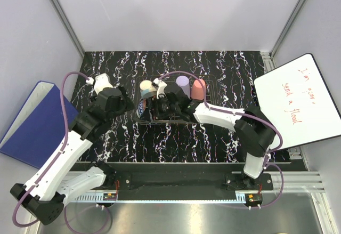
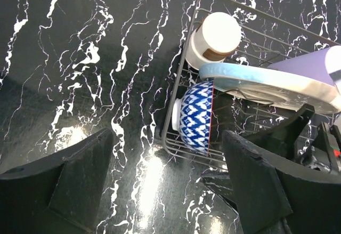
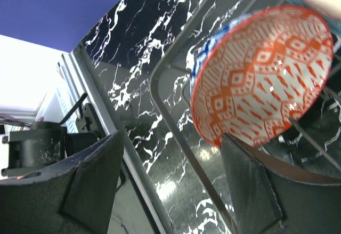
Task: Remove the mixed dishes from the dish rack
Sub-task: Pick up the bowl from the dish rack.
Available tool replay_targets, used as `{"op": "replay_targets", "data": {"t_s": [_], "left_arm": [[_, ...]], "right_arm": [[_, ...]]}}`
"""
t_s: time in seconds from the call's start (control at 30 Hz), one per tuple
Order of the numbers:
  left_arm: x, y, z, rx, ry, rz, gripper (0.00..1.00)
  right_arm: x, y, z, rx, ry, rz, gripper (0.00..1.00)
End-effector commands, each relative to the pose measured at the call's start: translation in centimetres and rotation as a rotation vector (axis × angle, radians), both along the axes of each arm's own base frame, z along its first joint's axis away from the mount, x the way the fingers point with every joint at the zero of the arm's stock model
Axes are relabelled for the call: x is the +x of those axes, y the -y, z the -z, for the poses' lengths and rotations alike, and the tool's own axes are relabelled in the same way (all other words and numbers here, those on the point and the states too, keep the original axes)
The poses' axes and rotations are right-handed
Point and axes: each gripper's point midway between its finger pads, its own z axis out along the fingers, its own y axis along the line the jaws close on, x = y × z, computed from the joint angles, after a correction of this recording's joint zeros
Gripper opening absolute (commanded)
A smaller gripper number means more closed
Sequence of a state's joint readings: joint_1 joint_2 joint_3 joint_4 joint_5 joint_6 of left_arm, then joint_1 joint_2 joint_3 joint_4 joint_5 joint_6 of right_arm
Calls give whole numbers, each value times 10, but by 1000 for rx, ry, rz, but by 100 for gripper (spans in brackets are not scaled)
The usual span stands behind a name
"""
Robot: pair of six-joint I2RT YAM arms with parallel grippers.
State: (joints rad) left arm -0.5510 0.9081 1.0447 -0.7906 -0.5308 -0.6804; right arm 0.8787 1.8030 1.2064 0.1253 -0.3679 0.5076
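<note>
The dish rack (image 1: 209, 85) sits mid-table and holds a whitish cup (image 1: 146, 89), a lavender cup (image 1: 183, 83) and a salmon-pink cup (image 1: 199, 88). In the left wrist view the light-blue plate (image 2: 272, 82) leans over the bowl (image 2: 197, 118), which stands on edge at the rack's (image 2: 181, 74) corner beside the whitish cup (image 2: 216, 39). My left gripper (image 2: 168, 191) is open just outside that corner. My right gripper (image 3: 170, 186) is open inside the rack, one fingertip (image 3: 250, 180) at the lower rim of the bowl (image 3: 261, 77), whose inside is red-orange; the rack wire (image 3: 186, 146) passes between the fingers.
A whiteboard (image 1: 298, 103) with red writing lies at the table's right edge. A blue binder (image 1: 32, 122) leans off the left side. Grey walls enclose the black marbled tabletop (image 1: 229, 69).
</note>
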Motion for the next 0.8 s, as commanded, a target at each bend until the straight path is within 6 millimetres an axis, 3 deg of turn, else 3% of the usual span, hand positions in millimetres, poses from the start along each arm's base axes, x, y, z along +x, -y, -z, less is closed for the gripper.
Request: {"op": "replay_targets", "data": {"t_s": [0.0, 0.37, 0.67, 0.77], "left_arm": [[-2, -8, -4, -7, 29, -30, 87], [-7, -11, 1, -16, 27, -34, 87], [-7, -11, 3, -9, 23, -36, 87], [-7, -12, 4, -5, 22, -36, 87]], "right_arm": [[8, -22, -21, 55, 77, -17, 79], [45, -14, 13, -55, 220, 166, 73], [54, -17, 33, -67, 258, 186, 67], [54, -20, 34, -56, 265, 172, 61]]}}
